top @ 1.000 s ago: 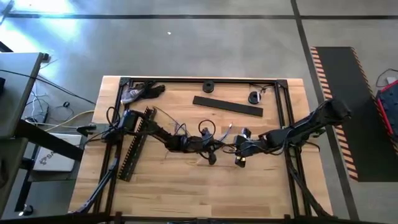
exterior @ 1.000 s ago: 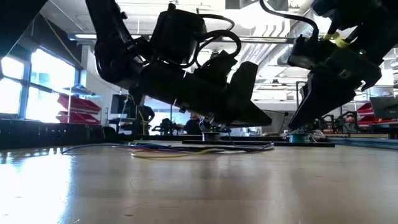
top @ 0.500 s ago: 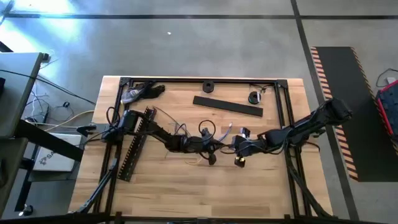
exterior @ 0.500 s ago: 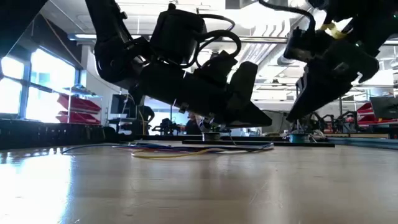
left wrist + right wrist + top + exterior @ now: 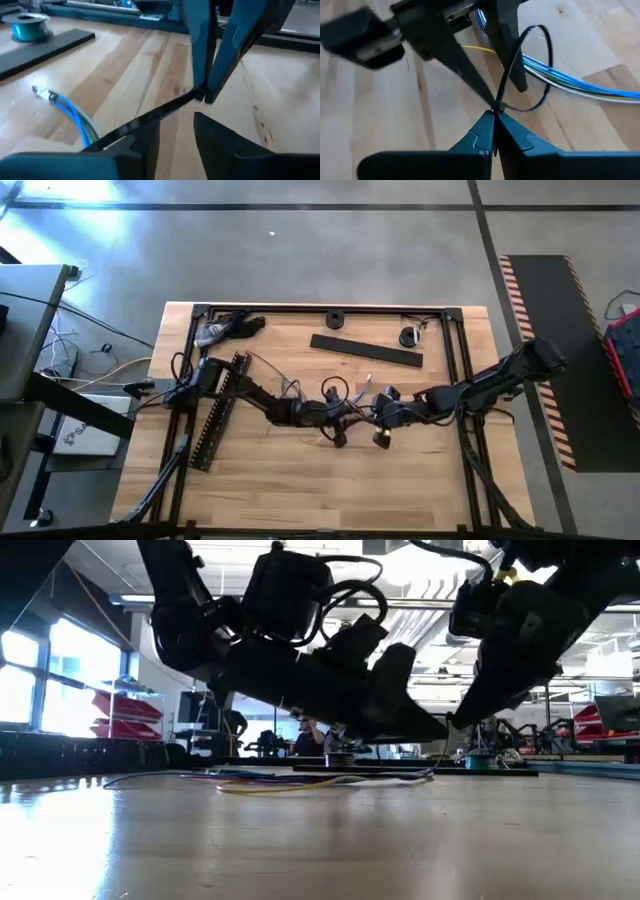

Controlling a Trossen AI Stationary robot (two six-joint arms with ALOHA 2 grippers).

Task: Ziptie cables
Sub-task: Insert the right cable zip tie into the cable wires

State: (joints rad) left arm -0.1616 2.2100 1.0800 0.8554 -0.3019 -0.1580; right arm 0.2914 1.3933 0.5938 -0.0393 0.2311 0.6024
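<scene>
**Right gripper on the zip tie at mid-table**

We see the cables as a loose bundle of thin blue, white and yellow strands lying flat on the table. In the low view they run left to right across the middle of the frame. In the left wrist view their ends point toward the upper left, finishing in a small connector.

A thin black zip tie arches in a loop over the bundle. The right gripper has its jaws pinched closed on the tie's strap at lower centre of its own view. The left gripper's fingers are open and empty, with the strap passing across beyond them.

In the high view the two grippers meet at table centre, left just beside right. Bare wood lies open toward the bottom edge; a slotted black strip sits left, a flat black bar above.
</scene>
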